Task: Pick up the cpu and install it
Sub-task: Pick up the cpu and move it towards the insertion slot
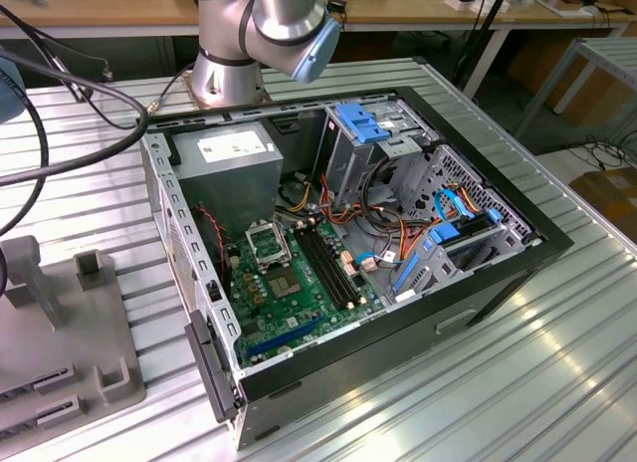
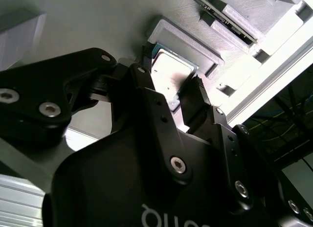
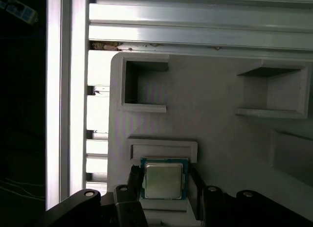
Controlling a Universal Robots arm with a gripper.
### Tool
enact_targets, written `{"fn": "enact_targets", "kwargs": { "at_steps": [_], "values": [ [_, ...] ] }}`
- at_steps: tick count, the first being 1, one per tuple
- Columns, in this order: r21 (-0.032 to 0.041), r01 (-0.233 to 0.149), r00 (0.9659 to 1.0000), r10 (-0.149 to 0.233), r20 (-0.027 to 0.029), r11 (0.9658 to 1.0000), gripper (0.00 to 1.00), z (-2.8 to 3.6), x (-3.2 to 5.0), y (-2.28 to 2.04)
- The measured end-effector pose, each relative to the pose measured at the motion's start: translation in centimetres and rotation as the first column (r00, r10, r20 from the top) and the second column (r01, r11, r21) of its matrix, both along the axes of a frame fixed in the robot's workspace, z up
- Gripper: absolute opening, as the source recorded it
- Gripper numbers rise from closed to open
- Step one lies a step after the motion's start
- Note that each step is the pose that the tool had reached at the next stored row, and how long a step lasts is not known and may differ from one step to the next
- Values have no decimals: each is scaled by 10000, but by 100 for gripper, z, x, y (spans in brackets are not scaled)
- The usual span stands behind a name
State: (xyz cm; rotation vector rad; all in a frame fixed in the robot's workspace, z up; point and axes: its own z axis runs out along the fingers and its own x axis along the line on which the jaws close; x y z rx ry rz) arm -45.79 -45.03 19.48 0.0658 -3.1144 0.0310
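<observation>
The black gripper (image 3: 164, 182) straddled the small, silver-faced square cpu (image 3: 163, 181), which lay in a recess of the grey plastic holder (image 3: 220, 139). We could not tell whether it clamped. We judged pickup unfinished: the black-framed socket (image 1: 267, 245), centre-left in the exterior view, appeared empty.

The cpu (image 3: 164, 180) is seen in the first wrist view as a small, thin square with a plain silver-grey metal face bordered by a narrow green edge. It is laid flat, face up, in a shallow recess of a pale grey holder (image 3: 220, 139), just beside a raised ledge (image 3: 164, 147). In the second wrist view its face is lit bright by reflected light.
</observation>
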Motion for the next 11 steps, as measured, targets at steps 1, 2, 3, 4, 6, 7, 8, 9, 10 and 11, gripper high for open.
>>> {"fn": "enact_targets", "kwargs": {
  "at_steps": [1, 2, 3, 4, 6, 7, 8, 9, 10, 11],
  "values": [
    [1, 0, 10000, 0, 1, 10000, 50, -7, 0, 0],
    [0, 0, 10000, 0, 0, 10000, 50, -14, 0, 0],
    [1, 0, 10000, 0, 0, 10000, 50, -21, 0, 0],
    [1, 0, 10000, 0, 0, 10000, 50, -28, -1, 0],
    [-1, 0, 10000, 0, -2, 10000, 50, -30, -1, 0],
    [-1, 1, 10000, -1, -1, 10000, 50, -31, 0, 0],
    [0, 0, 10000, 0, -1, 10000, 50, -31, 0, 0],
    [0, 1, 10000, -1, 0, 10000, 50, -31, 0, 0],
    [1, 3, 10000, -3, 1, 10000, 50, -32, 1, 1],
    [0, 6, 10000, -6, 0, 10000, 49, -30, 3, 1]
  ]
}}
